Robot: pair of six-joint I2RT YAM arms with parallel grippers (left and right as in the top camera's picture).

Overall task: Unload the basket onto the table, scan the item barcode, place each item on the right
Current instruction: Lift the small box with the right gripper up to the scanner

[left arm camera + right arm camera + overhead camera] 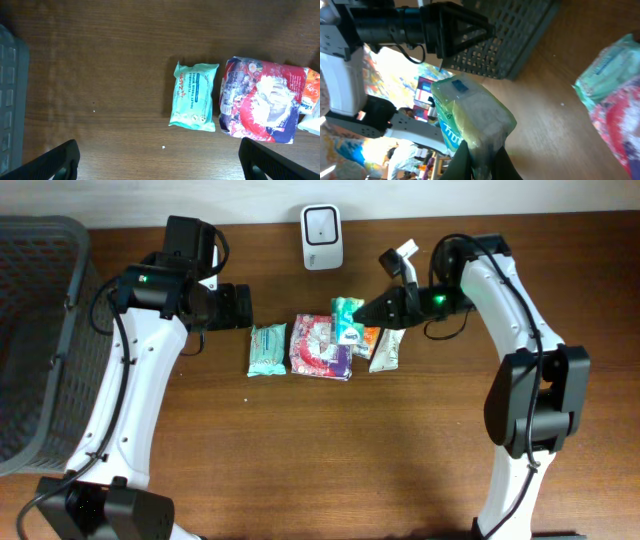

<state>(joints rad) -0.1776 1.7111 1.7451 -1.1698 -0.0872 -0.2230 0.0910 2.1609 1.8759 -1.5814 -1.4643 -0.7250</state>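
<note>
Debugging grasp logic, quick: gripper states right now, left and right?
Left gripper: open, holding nothing.
Right gripper: closed on the green-and-white packet.

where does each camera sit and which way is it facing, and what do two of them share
Overhead: fixed above the table, looking straight down; left arm and right arm both show.
Left wrist: on the left arm, looking down at the teal wipes pack and red pack; left gripper open at the bottom edge.
Right wrist: on the right arm, looking sideways towards the basket and left arm; right gripper shut on the green pack.
Shared: overhead and left wrist both show the teal and red packs.
</note>
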